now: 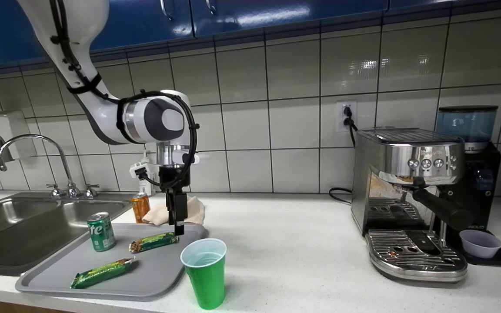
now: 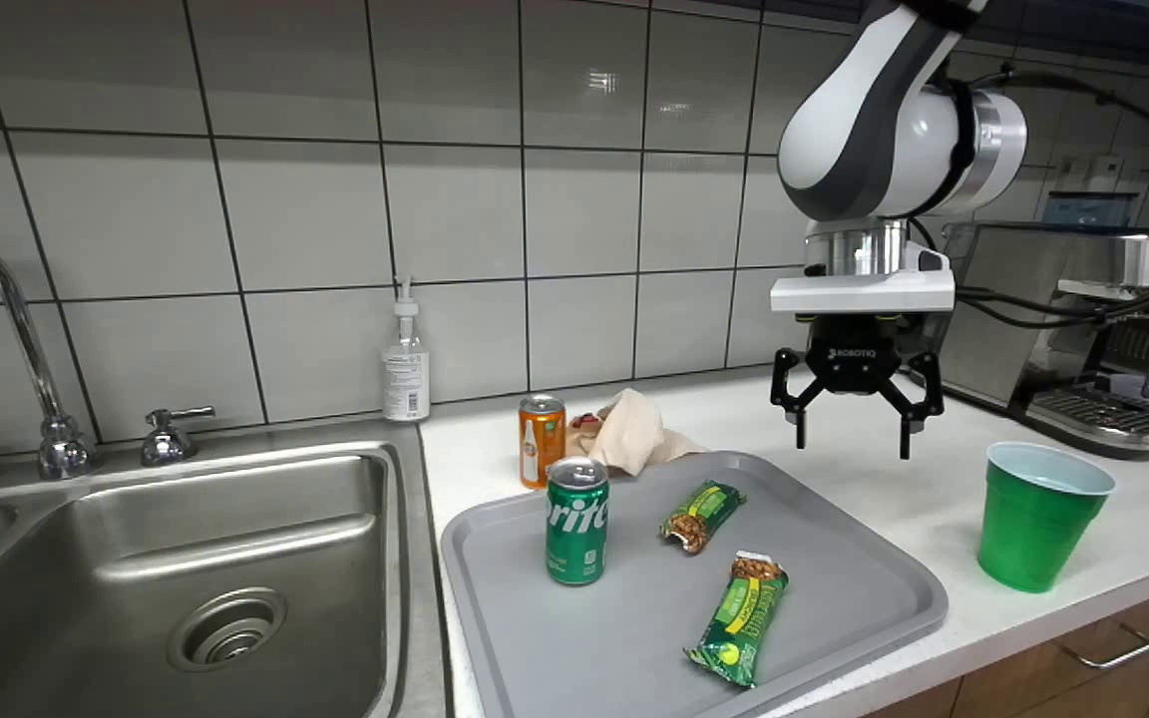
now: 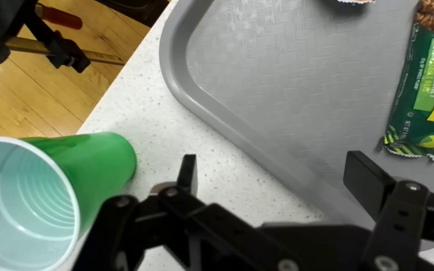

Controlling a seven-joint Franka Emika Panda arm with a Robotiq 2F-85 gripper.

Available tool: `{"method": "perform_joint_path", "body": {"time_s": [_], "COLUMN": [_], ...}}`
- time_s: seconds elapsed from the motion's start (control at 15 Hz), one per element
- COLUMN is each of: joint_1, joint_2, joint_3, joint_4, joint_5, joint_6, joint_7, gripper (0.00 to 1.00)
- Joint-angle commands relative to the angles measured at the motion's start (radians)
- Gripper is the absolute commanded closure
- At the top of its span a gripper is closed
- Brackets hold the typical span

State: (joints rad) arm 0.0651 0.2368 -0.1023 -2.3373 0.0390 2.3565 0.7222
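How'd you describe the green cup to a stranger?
Start at the sink, then the gray tray beside it on the white countertop. The green cup stands upright just off the tray, on the side away from the sink. Unlike the green soda can on the tray, it is open-topped with a pale interior.

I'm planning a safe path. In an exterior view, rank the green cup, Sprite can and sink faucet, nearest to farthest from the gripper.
In an exterior view, from the gripper:
1. Green cup: on the counter, picture right.
2. Sprite can: on the tray, picture left.
3. Sink faucet: far left of the picture.
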Motion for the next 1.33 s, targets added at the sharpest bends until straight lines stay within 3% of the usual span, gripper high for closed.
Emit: {"method": "perform_joint_path", "body": {"time_s": [0.0,1.27], "joint_1": [-0.031,-0.08], "joint_2": [-0.034,-0.155], "joint_3": [-0.004,-0.041], "joint_4": [-0.036,-0.075], "joint_5": [0.003,-0.055], "joint_6": [0.022,0.011], "joint_7": [-0.03,-0.056], "gripper": [0.0,0.0]}}
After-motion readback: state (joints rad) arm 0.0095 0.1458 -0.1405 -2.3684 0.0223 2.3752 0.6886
